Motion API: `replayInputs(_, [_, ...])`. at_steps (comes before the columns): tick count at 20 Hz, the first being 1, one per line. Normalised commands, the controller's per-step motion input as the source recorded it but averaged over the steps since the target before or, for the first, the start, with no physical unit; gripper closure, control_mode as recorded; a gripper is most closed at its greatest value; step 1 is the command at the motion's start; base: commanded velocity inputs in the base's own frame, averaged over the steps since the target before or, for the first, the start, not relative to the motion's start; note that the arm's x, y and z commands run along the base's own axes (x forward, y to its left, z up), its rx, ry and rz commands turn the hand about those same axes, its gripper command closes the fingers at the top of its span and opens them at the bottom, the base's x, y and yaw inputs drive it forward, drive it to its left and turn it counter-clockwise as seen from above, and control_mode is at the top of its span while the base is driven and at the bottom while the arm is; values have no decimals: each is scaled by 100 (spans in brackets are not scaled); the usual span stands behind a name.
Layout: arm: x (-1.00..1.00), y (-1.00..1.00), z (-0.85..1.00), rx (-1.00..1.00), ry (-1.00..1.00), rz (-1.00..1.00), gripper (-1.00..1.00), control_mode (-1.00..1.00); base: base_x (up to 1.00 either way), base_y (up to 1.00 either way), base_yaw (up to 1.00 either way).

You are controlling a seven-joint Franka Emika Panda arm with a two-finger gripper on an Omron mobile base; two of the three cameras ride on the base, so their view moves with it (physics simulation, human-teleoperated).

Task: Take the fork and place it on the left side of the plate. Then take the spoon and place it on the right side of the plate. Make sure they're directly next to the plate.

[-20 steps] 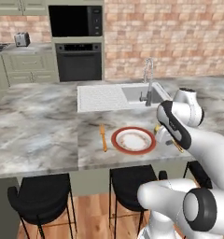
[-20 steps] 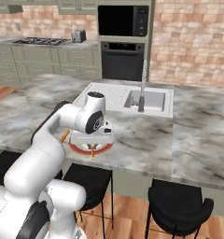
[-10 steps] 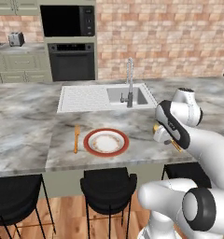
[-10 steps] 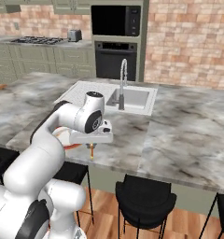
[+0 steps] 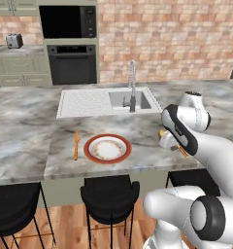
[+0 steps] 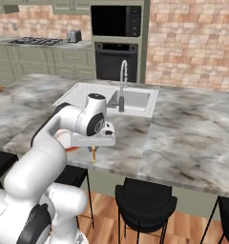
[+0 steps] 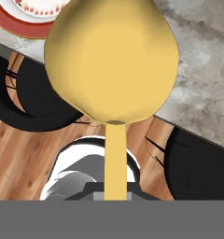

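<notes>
Fork (image 5: 76, 145) flat on tabletop (image 5: 26, 141), just left of plate (image 5: 108, 148), roughly parallel to its edge; that half looks done. Plate centred near front edge, right side bare. Further right, spoon (image 7: 111, 65) clenched in jaws by the handle, bowl pointing away from hand, held above tabletop edge near the stools (image 7: 25, 98); orange handle tip (image 6: 93, 155) poking below gripper (image 6: 93, 143) in right base view. Plate rim (image 7: 20, 25) at top left corner of hand view, so spoon well apart from target. Judged step: carry spoon to plate's right side. Best done by moving toward plate, lowering flat, aligning parallel to fork, setting just beside rim without riding onto it, then releasing.
</notes>
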Motion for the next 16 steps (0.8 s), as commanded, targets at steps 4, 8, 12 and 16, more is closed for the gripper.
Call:
replayInputs(4, [0, 0, 0, 0, 0, 0, 100, 100, 0, 0, 0])
replayInputs(8, [0, 0, 0, 0, 0, 0, 100, 100, 0, 0, 0])
replayInputs(12, [0, 0, 0, 0, 0, 0, 100, 100, 0, 0, 0])
replayInputs(16, [0, 0, 0, 0, 0, 0, 100, -100, 0, 0, 0])
